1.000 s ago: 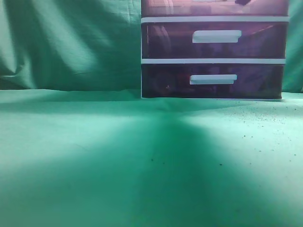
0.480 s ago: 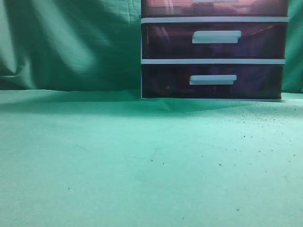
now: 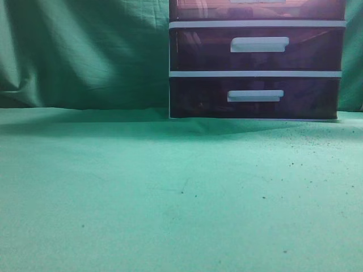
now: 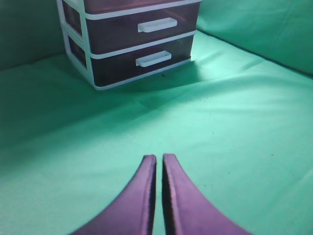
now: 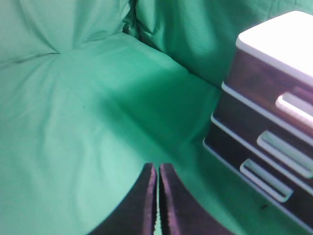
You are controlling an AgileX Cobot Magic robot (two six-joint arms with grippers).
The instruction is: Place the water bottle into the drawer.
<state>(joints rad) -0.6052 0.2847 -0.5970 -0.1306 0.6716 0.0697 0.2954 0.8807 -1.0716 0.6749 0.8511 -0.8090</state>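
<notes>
- While the lighter reddish-purple translucent plastic top drawer (image 5: 266, 81) sits pushed in, the left gripper (image 4: 159, 161) hangs clenched, empty.
- The right gripper (image 5: 157, 171) is likewise clenched over green cloth (image 3: 170, 187).

Just one white-framed drawer unit (image 5: 274, 112) with three drawers, three white handles, plus two purple grippers, one per wrist view.

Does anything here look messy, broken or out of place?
Nothing is broken or spilled. The drawer unit stands square with all three drawers closed, seen best in the right wrist view. Only small dark specks dot the green cloth. No water bottle is visible.
</notes>
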